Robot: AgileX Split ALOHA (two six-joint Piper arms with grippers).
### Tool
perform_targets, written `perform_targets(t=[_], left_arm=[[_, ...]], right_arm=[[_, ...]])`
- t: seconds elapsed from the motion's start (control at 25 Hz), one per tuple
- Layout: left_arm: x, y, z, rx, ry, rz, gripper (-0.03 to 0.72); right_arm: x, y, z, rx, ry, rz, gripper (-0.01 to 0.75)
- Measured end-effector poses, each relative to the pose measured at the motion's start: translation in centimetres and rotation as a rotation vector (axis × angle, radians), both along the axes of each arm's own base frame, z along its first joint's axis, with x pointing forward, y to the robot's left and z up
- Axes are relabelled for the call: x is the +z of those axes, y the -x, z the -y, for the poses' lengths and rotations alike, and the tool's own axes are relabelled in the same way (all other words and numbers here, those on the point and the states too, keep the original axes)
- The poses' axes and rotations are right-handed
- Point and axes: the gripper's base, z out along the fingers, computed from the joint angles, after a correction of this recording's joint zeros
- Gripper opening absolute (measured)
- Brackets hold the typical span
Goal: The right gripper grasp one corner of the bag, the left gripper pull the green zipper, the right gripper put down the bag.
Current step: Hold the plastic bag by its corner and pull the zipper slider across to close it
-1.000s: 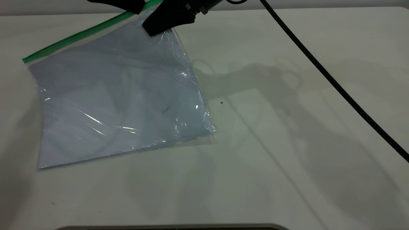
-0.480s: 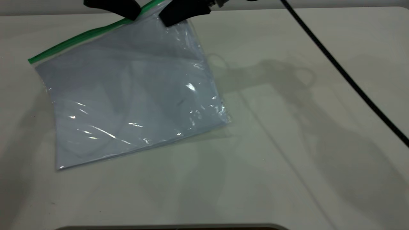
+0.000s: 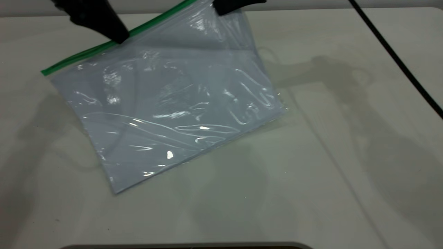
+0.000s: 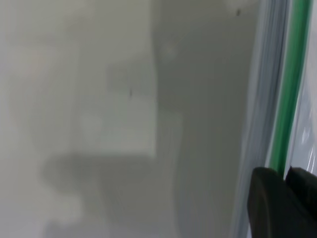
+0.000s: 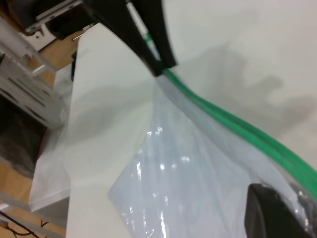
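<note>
Bag (image 3: 173,103) is hung from its upper corner, pinched by the right gripper (image 3: 235,5); left gripper (image 3: 116,33) is closed on the green zipper (image 3: 86,55), which slopes down away from it.

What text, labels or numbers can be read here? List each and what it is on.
None can be read. The bag is clear plastic with blank white paper inside; its green zipper carries no print, and neither the left gripper, the right gripper nor the table shows any marking.
</note>
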Motion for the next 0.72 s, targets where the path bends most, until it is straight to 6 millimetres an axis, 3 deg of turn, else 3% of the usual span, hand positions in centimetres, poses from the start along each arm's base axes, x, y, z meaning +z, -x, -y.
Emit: perform_targets(t=[0.4,0.72], left_arm=[[-0.7,0.4,-1.4,0.054,-0.173,-0.073,0.053],[-0.8,0.6,-1.8,0.110,-0.227,-0.113,0.053]], right_arm=[[-0.1,-0.8,2.5,-0.048,0.004,-0.009,0.033],[-0.1,-1.7,5.9,-0.106,0.001,-0.018,0.033]])
